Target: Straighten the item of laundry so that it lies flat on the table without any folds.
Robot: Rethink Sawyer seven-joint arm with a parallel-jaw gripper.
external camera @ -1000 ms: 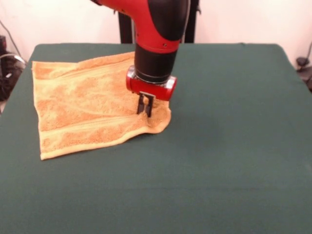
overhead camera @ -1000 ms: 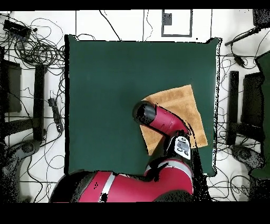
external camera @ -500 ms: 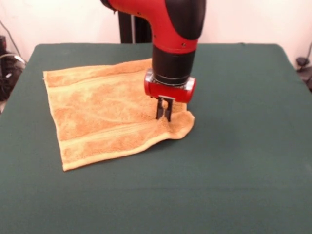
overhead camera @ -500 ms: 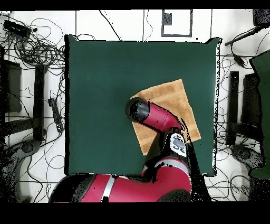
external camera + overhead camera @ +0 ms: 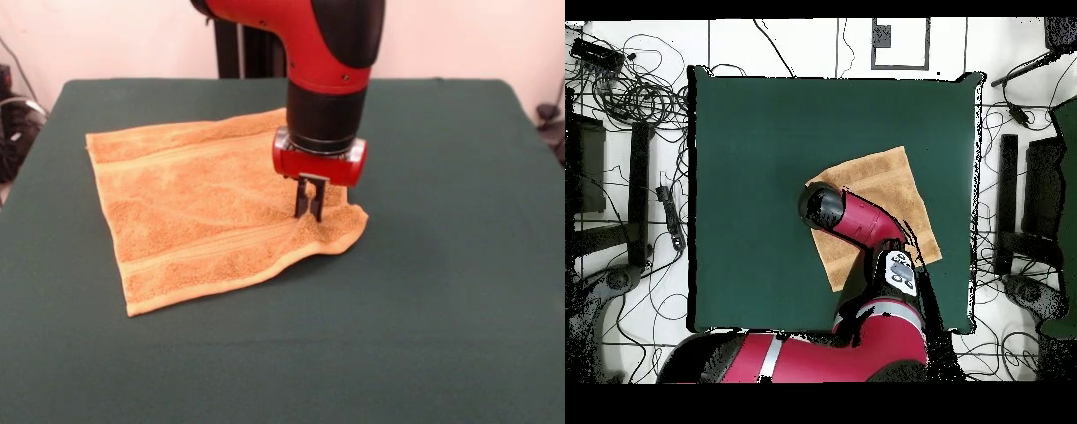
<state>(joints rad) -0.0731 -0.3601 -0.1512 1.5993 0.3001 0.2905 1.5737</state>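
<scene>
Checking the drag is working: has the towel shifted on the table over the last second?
Yes. In the front view the towel has slid rightward, away from the table's left edge, pulled by the gripper.

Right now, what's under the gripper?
The gripper pinches the towel near its corner, bunching it. Green table around it. Whether folds hide beneath, I can't see.

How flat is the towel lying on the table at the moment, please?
Mostly spread, not fully flat: the towel bunches and lifts where the gripper pinches its corner; the rest lies open on the table.
</scene>
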